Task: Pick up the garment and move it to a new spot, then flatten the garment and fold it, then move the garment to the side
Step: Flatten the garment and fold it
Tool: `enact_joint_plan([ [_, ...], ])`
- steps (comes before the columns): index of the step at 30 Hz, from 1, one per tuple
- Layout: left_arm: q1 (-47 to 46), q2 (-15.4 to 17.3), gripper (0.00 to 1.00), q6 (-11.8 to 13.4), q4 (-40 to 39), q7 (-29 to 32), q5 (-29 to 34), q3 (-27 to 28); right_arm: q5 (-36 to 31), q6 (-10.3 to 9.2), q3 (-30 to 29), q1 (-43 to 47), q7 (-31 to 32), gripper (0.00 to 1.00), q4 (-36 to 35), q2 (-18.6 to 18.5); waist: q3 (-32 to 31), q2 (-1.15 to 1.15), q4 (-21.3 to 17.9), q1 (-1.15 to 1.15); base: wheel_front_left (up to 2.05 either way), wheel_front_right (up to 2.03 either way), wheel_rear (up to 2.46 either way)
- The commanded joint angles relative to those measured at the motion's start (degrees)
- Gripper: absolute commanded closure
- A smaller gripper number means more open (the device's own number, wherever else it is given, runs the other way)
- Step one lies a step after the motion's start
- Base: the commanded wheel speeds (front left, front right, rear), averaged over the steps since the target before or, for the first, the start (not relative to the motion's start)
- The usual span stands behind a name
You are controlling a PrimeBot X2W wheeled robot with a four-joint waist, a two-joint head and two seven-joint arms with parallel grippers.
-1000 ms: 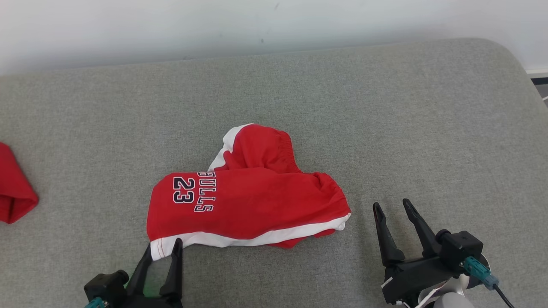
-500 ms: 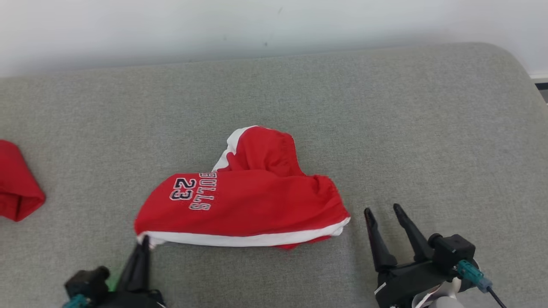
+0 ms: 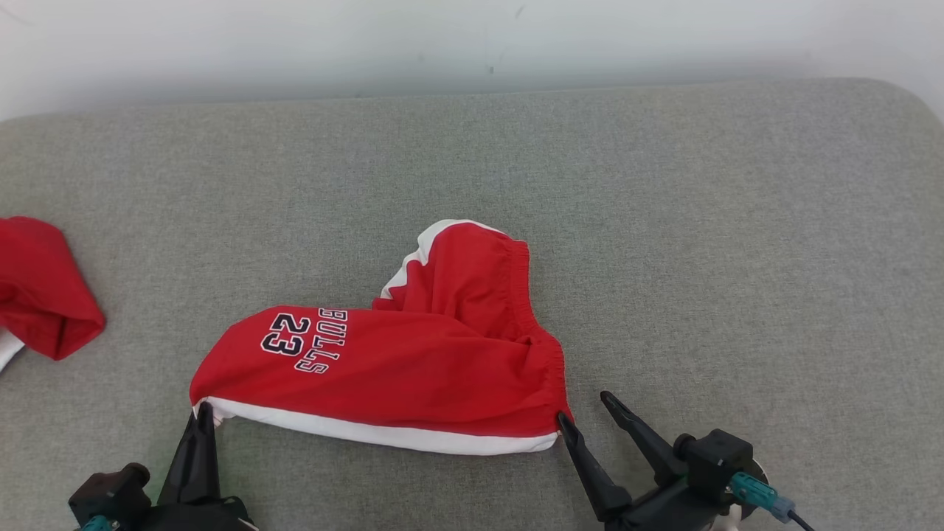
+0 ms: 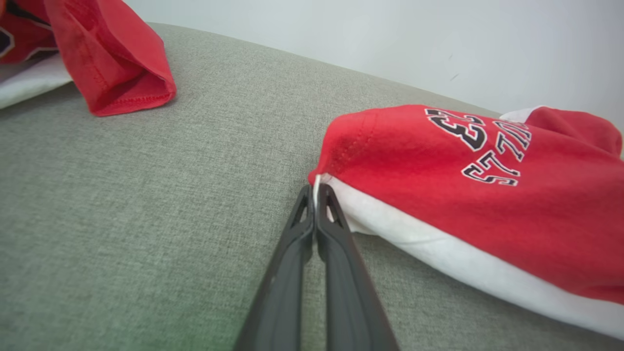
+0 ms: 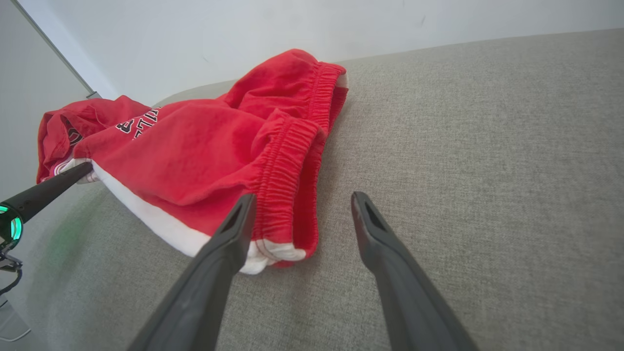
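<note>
Here the red basketball shorts [image 3: 413,369], printed "BULLS 23" in black and white, lie rumpled near the front middle of the grey fabric-covered worktop [image 3: 737,221]. One leg is bunched up toward the pale wall [image 3: 442,44].

The left hand [image 3: 203,413] has its fingers pressed together on the white-trimmed hem corner at the shorts' left end. In the left wrist view a thin sliver of white cloth shows pinched between the tips of that hand [image 4: 316,190].

The right hand [image 3: 584,407] is spread wide at the shorts' right end, by the elastic waistband. In the right wrist view the waistband corner sits partly in the gap of this hand [image 5: 303,196]. Whether the nearer finger touches the cloth cannot be told.

Another red garment [image 3: 44,295] lies at the worktop's far left, well apart.
</note>
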Motion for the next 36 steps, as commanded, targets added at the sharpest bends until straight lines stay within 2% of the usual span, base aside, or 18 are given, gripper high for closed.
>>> enact_joint_plan([
  [1, 0.48, 0.04, 1.00, 0.29, 0.07, 0.01, -0.32, -0.01, 0.45, 0.05, 0.63, -0.50, -0.05, 0.00, -0.53, -1.05, 0.02, 0.00, 0.07, 0.00, 0.00, 0.00, 0.00],
  [10, -0.06, 0.04, 1.00, -0.31, 0.92, 0.01, -1.08, 0.41, 2.75, 0.05, 7.60, -0.83, -0.04, 0.00, -2.36, -4.77, -0.04, 0.00, -0.24, 0.00, 0.00, 0.00, 0.00],
  [17, -0.14, 0.05, 1.00, -0.53, 0.83, 0.01, -1.85, -0.46, 2.82, 0.05, 10.81, -3.88, -0.04, 0.00, 0.46, -6.01, 0.02, 0.00, 1.13, 0.00, 0.00, 0.00, 0.00],
  [20, 0.48, 0.03, 1.00, -0.50, 0.94, 0.01, -1.84, -0.52, 3.51, 0.05, 14.41, -6.02, -0.04, 0.00, 2.83, -6.86, -0.05, 0.00, 1.83, 0.00, 0.00, 0.00, 0.00],
  [27, 0.75, 0.03, 1.00, -0.43, 1.28, 0.01, -2.40, -1.04, 5.31, 0.05, 18.75, -7.89, -0.04, 0.00, 5.09, -7.49, -0.71, 0.00, 2.70, 0.00, 0.00, 0.00, 0.00],
  [28, 0.78, 0.03, 1.00, -0.43, 1.27, 0.01, -2.50, -1.09, 5.60, 0.05, 19.47, -8.13, -0.04, 0.08, 5.33, -7.52, -0.80, 0.00, 2.78, 0.00, 0.00, 0.00, 0.00],
  [29, 0.80, 0.03, 1.00, -0.44, 1.28, 0.01, -2.44, -1.15, 5.71, 0.05, 20.20, -8.34, -0.04, 0.23, 5.66, -7.59, -0.90, 0.00, 2.85, 0.00, 0.00, 0.00, 0.00],
  [30, 0.86, 0.03, 1.00, -0.45, 1.30, 0.01, -2.41, -1.18, 5.95, 0.05, 20.66, -8.40, -0.04, 0.54, 6.03, -7.63, -0.99, 0.00, 2.89, 0.00, 0.00, 0.00, 0.00],
  [31, 0.90, 0.03, 1.00, -0.41, 1.26, 0.01, -2.48, -1.25, 6.19, 0.05, 21.01, -8.51, -0.04, 0.61, 6.38, -7.55, -1.05, 0.00, 2.90, 0.00, 0.00, 0.00, 0.00],
  [32, 0.95, 0.03, 1.00, -0.29, 1.16, 0.02, -2.59, -1.35, 6.28, 0.05, 21.31, -8.72, -0.04, 0.73, 6.68, -7.44, -1.09, 0.00, 2.90, 0.00, 0.00, 0.00, 0.00],
  [33, 1.01, 0.03, 1.00, -0.19, 1.07, 0.02, -2.50, -1.43, 6.46, 0.05, 21.39, -8.94, -0.04, 1.00, 6.94, -7.30, -1.14, 0.00, 2.89, 0.00, 0.00, 0.00, 0.00],
  [36, 1.20, 0.04, 1.00, 0.30, 0.78, 0.02, -2.45, -1.58, 7.11, 0.05, 20.94, -9.51, -0.04, 1.00, 6.93, -6.92, -1.35, 0.00, 2.81, 0.00, 0.00, 0.00, 0.00],
])
